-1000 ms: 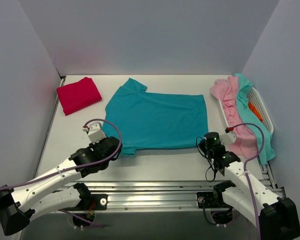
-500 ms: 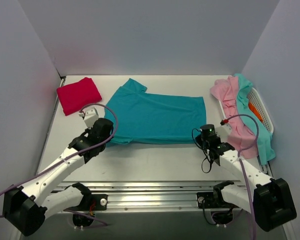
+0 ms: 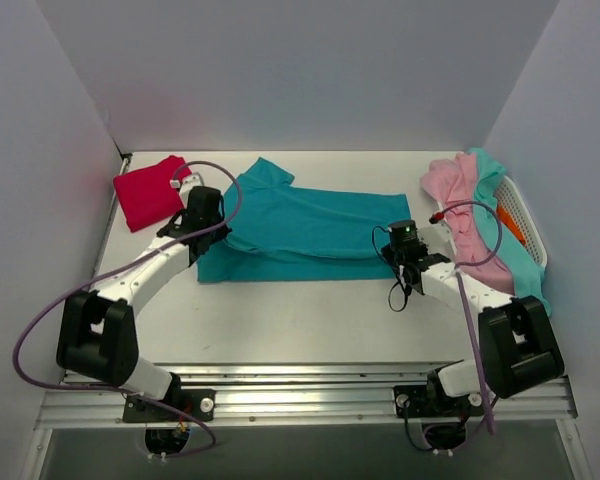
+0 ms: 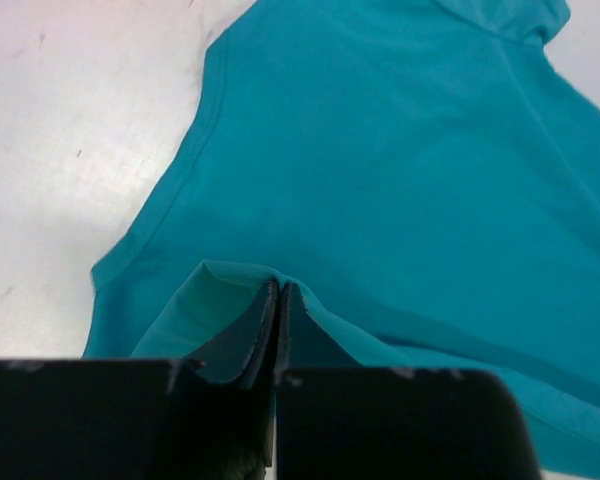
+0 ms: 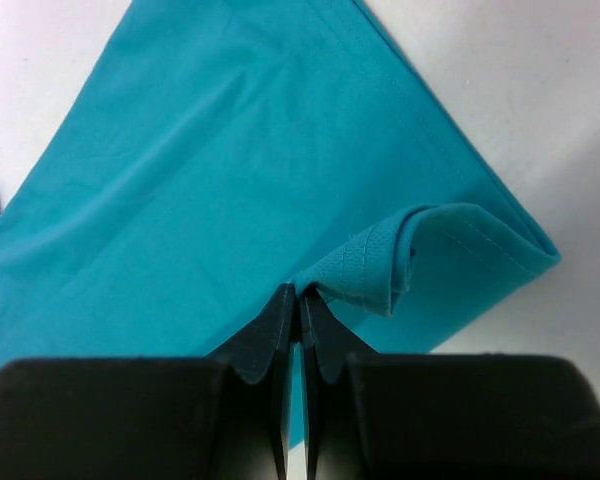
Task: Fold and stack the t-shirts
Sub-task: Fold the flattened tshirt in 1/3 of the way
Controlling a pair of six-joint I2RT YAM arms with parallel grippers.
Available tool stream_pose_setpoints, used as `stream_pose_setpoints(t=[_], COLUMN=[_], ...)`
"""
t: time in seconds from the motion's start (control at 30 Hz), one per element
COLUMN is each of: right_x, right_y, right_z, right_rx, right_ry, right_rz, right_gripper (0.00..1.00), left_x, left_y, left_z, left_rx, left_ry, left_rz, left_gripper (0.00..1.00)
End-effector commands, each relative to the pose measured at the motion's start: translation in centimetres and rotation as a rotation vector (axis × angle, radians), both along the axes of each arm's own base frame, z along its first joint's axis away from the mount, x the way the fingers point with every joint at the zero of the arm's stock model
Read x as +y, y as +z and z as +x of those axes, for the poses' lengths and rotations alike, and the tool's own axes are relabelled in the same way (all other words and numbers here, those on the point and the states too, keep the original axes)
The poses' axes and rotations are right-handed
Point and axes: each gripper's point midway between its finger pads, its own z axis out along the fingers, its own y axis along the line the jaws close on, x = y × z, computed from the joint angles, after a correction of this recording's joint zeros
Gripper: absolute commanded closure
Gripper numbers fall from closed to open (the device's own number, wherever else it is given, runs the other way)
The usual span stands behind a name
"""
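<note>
The teal t-shirt (image 3: 310, 225) lies spread across the middle of the table, its near edge lifted and carried back over the rest. My left gripper (image 3: 212, 226) is shut on the shirt's left near edge; in the left wrist view the cloth (image 4: 400, 180) drapes over the closed fingertips (image 4: 280, 290). My right gripper (image 3: 400, 240) is shut on the right near hem; in the right wrist view the hem (image 5: 380, 260) curls beside the closed tips (image 5: 298, 296). A folded crimson t-shirt (image 3: 155, 190) lies at the back left.
A white basket (image 3: 525, 220) at the right edge holds pale pink (image 3: 460, 200), light aqua (image 3: 500, 200) and orange (image 3: 510, 222) shirts, which hang over its rim. Grey walls close the table on three sides. A metal rail (image 3: 300, 400) runs along the near edge.
Both grippers have moved away from the near edge toward the back, each carrying a near corner of the teal shirt, so its near half now folds over the far half.
</note>
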Motion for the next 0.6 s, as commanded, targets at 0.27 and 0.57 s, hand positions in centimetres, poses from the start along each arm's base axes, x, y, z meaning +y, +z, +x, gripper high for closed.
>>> stream_pose_setpoints(t=[0.27,0.57], right_x=[-4.9,-6.6], right_y=[-1.7,5.7], right_z=[8.8,8.2], right_rx=[0.055,-0.058], right_ry=[-0.241,-0.298], right_rz=[-0.105,-0.168], right_gripper=[0.0,0.0], left_x=[0.1,2.5], left_y=[-5.4,4.8], left_z=[15.5,15.1], left_rx=[0.091,-0.095], left_ry=[-0.16,-0.102], left_rz=[-0.119,-0.066], left_gripper=[0.43,0.3])
